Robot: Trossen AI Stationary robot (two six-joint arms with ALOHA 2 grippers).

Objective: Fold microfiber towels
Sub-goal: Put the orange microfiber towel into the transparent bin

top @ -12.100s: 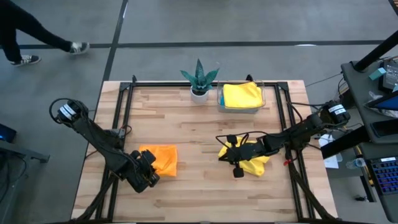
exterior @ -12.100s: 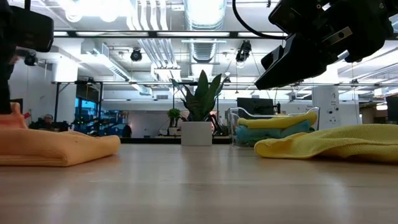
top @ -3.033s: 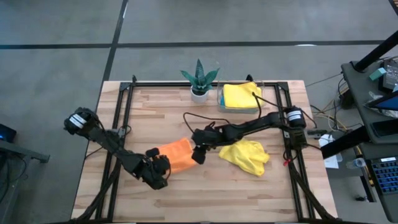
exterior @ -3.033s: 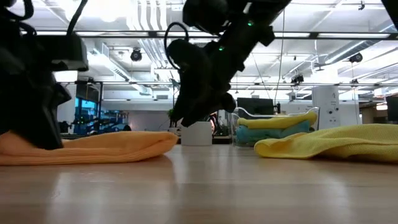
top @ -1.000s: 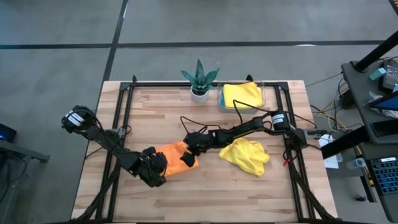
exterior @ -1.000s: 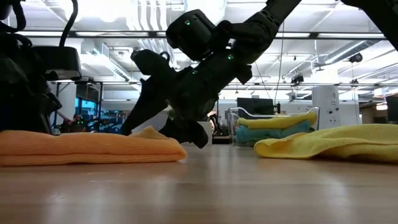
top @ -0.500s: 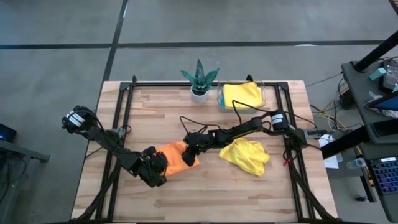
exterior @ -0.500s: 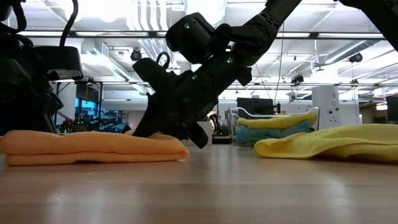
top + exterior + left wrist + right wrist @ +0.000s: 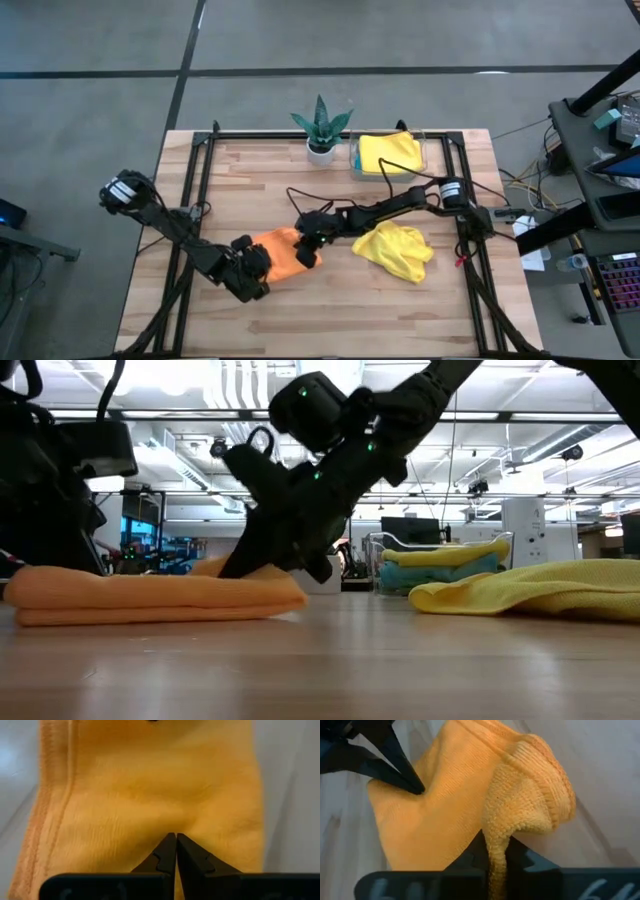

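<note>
Since a second ago, the right end effector [image 9: 308, 252] has closed on the right edge of the orange towel [image 9: 281, 254] and lifted a fold of it. From above, that towel lies left of centre on the tabletop [image 9: 330, 310], pinned between both arms, with the left end effector [image 9: 250, 270] at its other side. The right wrist view shows what the overhead cannot: a bunched ridge of orange towel [image 9: 520, 815] clamped between the fingers, with the left end effector [image 9: 415, 787] pressing in farther off. The left wrist view shows its own fingers [image 9: 167, 852] together on the orange towel [image 9: 150, 800], pressing on its surface.

A crumpled yellow towel [image 9: 397, 250] lies right of centre. Another yellow towel [image 9: 388, 153] sits on a blue one in the clear tray [image 9: 420, 160] at the far edge, beside a potted plant [image 9: 321, 128]. From table height, pale wood runs toward a bright room with ceiling ducts and lights.
</note>
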